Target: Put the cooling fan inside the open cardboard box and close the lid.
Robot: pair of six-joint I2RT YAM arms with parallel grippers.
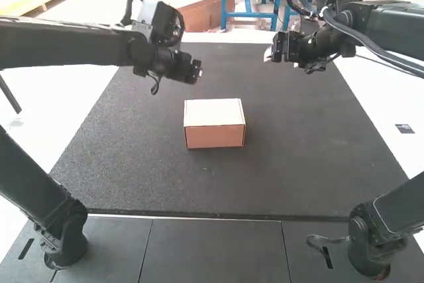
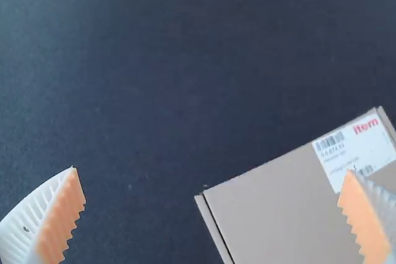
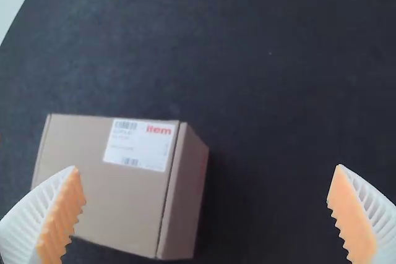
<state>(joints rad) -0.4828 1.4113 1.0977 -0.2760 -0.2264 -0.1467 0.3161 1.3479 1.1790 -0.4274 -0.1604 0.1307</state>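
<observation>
**A:** Nearest us we see the left base [image 1: 63, 233] and the right base [image 1: 374, 243], standing at the near edge. Beyond them lies the black mat [image 1: 298, 150], with the white table [image 1: 46, 117] showing on either side of it.

**B:** At the mat's middle we find the box [image 1: 214, 122]. It is brown cardboard with the lid down flat, so we cannot see inside.

**A:** We also note a white label [image 3: 139, 143] on its top, toward one end.

**B:** Where do we put the left gripper [image 1: 196, 71]?

**A:** We see it hanging in the air beyond the box and a little to the left, touching nothing. From its wrist we see its fingers [image 2: 59, 214] spread wide, white and ribbed with orange pads. Between them there is only mat and the labelled corner of the box below.

**B:** And the right gripper [image 1: 270, 54]?

**A:** We see it over the far part of the mat, to the right of the box and well apart from it. Its fingers [image 3: 59, 211] are also spread wide and hold nothing. The box lies on the mat beneath, closer to one finger than to the other.

**B:** From above we see the two grippers pointing toward each other across the mat, well apart, and the box sits nearer us than either.
</observation>
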